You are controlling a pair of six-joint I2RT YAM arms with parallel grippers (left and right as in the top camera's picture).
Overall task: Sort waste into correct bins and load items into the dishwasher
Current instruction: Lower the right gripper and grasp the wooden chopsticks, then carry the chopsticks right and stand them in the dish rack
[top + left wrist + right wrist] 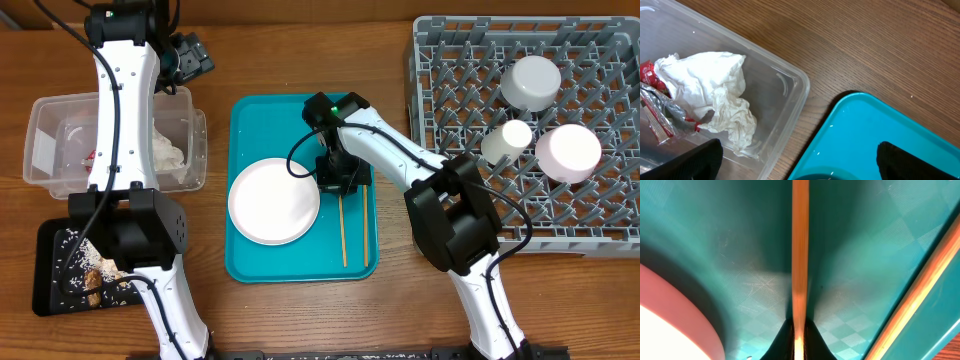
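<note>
Chopsticks [343,235] lie on teal tray [258,122] beside plate [273,201], right jaws pinching one.

A brown wooden table [300,320] with fine grain, evenly lit, fills the background.

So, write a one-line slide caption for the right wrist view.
Right gripper pinches one chopstick on the teal tray, the second chopstick alongside, plate at left.

The surface [865,45] is matt grained wood. The tub [771,95] is clear glossy plastic; the napkin [715,85], crumpled paper. The tray [855,270] is plastic, finely textured and scratched; the chopstick [800,240], smooth wood.
</note>
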